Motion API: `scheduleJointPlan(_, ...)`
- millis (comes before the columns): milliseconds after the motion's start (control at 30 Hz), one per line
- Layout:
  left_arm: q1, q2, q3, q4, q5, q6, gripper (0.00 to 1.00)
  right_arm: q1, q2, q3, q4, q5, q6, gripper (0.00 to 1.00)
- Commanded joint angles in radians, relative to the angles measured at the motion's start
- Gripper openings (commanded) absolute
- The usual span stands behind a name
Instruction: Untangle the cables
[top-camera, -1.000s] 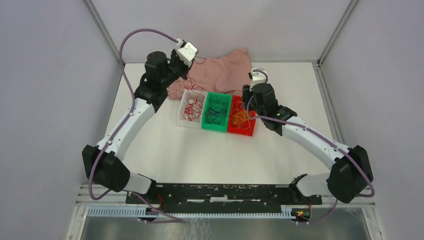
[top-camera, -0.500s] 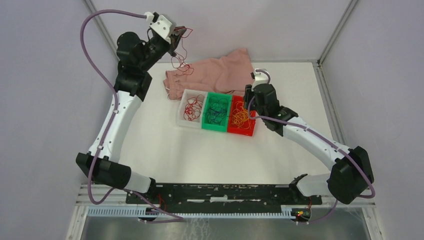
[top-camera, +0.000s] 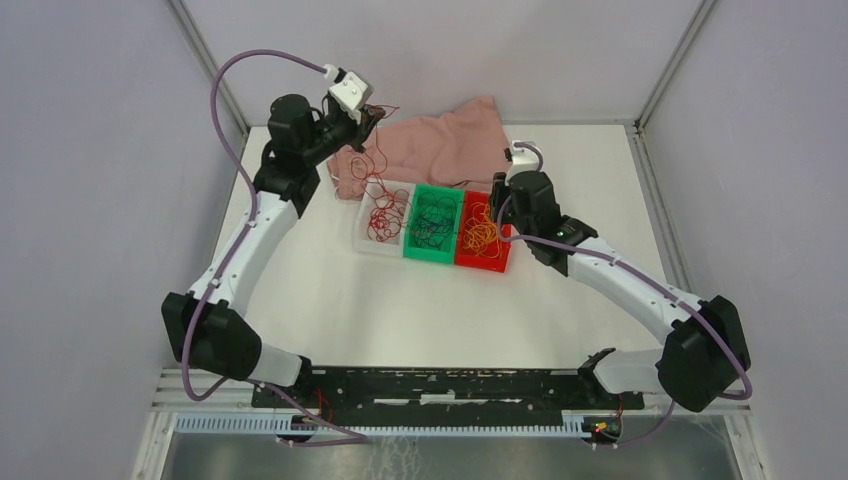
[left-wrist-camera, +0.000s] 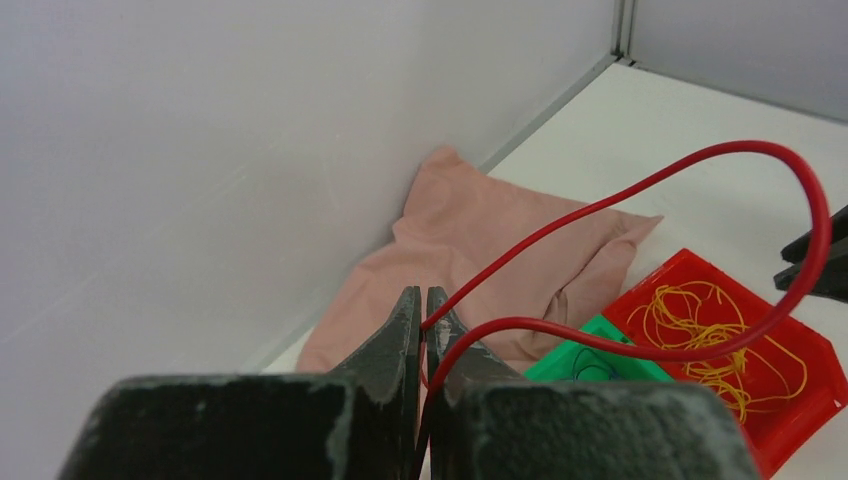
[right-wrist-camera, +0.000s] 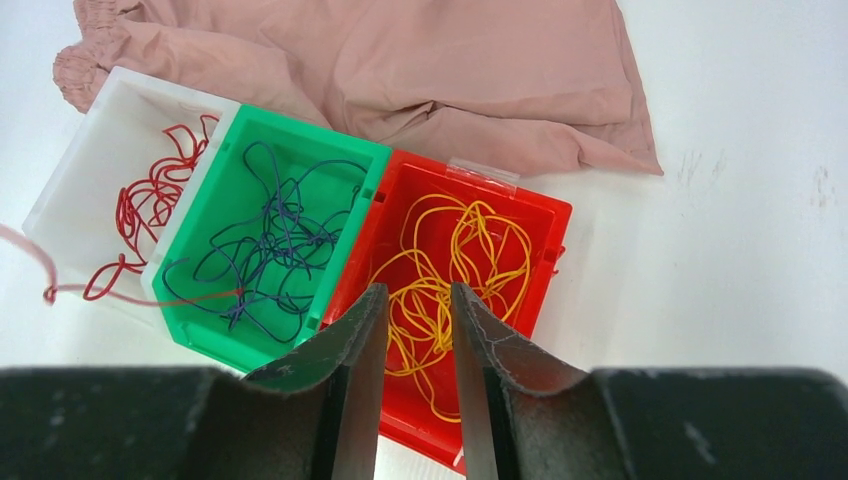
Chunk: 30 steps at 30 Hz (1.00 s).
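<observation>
Left of the green bin (right-wrist-camera: 300, 125), in the white bin (right-wrist-camera: 130, 85), lie the red cables (right-wrist-camera: 150, 195). The dark blue cables (right-wrist-camera: 270, 240) sit in the green bin itself and the yellow cables (right-wrist-camera: 450, 250) in the red bin (right-wrist-camera: 530, 200) on its right, so I judge the sorting nearly done. My left end effector (left-wrist-camera: 421, 292), raised up and to the far left of the green bin, is pinched on one red cable (left-wrist-camera: 757, 147), which trails down toward the white bin and, from the right wrist, seems to cross the green bin's near-left wall. My right end effector (right-wrist-camera: 415, 290) hangs above the red bin, jaws narrowly parted and empty. Behind the green bin the pink cloth (right-wrist-camera: 400, 60) is bunched on the desk (right-wrist-camera: 750, 250). I cannot tell whether it hides more strands.
</observation>
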Motion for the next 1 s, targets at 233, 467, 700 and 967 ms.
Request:
scheduleJointPlan(233,0.028,0.034,0.151,0.016,0.017,-0.019,0.03,-0.013,-0.053,-0.034,0.040,0.015,0.016,0.34)
scheduleJointPlan(467,0.032,0.026,0.242,0.020,0.072,-0.105,0.03,-0.015,-0.047,-0.035,0.048,0.008,0.028,0.33)
scheduleJointPlan(700,0.032,0.005,0.119,0.006,0.071,-0.054,0.03,-0.015,-0.047,-0.043,0.050,0.009,0.032,0.32)
scheduleJointPlan(967,0.032,0.027,-0.006,-0.005,-0.006,0.127,0.03,-0.017,-0.051,-0.058,0.050,0.015,0.031,0.31)
